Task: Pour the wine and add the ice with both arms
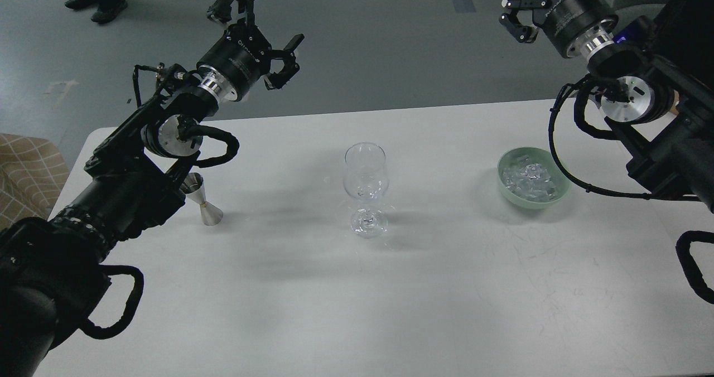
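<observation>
Partly hidden jigger (205,205), right hand (521,10) seemingly cropped

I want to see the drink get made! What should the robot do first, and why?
Probably lower the open left gripper toward the metal jigger. Both grippers hang empty above the table, the wine glass looks empty, and the ice sits in its bowl.

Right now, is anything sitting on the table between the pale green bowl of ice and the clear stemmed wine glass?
Nothing visible. The white table is bare between the pale green bowl holding the clear ice chunks and the clear stemmed wine glass. The small metal jigger stands to the left of the glass, under the left arm.
</observation>
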{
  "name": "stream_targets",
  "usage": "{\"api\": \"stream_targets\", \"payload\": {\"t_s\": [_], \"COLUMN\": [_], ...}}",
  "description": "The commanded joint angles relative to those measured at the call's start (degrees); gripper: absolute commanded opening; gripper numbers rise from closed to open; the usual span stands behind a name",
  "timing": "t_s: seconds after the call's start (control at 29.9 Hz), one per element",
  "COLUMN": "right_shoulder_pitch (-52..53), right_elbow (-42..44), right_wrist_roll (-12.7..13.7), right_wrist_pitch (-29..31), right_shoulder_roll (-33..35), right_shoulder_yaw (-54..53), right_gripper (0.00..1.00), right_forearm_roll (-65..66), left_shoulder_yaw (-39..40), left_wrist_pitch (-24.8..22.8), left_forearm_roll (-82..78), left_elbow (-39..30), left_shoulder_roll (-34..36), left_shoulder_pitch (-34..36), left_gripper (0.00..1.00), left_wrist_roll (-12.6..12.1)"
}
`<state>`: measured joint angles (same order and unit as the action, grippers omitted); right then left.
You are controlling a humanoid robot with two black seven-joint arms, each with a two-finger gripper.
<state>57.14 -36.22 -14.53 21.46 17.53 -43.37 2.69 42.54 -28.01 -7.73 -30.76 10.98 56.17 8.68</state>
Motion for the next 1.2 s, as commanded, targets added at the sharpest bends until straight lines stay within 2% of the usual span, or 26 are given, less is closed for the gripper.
{"api": "stream_targets", "payload": {"t_s": [0.0,0.43,0.57,1.17], "right_shoulder_pitch": [-0.2,-0.5,-0.1,0.3], "right_elbow": [0.0,0.4,1.2,1.4], "right_wrist_roll": [1.3,1.3,0.8,0.8], "right_wrist_pitch": [0.0,-0.6,-3.2,-3.1], "right_shoulder_roll": [0.4,0.1,-0.6,-1.1], "right_shoulder_yaw": [0.0,0.0,0.0,0.0], "right_gripper": [1.0,1.0,1.0,1.0], "right_forearm_roll": [-1.4,-0.6,-0.6,-0.3], "left_shoulder_yaw": [0.0,2.4,2.3,2.5], "left_wrist_pitch": [0.0,0.0,0.0,1.2], "left_forearm_roll": [0.0,1.1,0.8,1.1], "left_elbow": [0.0,2.2,2.3,1.6], "left_shoulder_roll": [-0.1,0.9,0.8,1.5], "left_shoulder_pitch": [-0.3,0.5,1.4,2.5], "left_gripper": [0.99,0.99,0.99,0.99], "left_wrist_roll": [0.0,-0.3,-0.7,-1.4]}}
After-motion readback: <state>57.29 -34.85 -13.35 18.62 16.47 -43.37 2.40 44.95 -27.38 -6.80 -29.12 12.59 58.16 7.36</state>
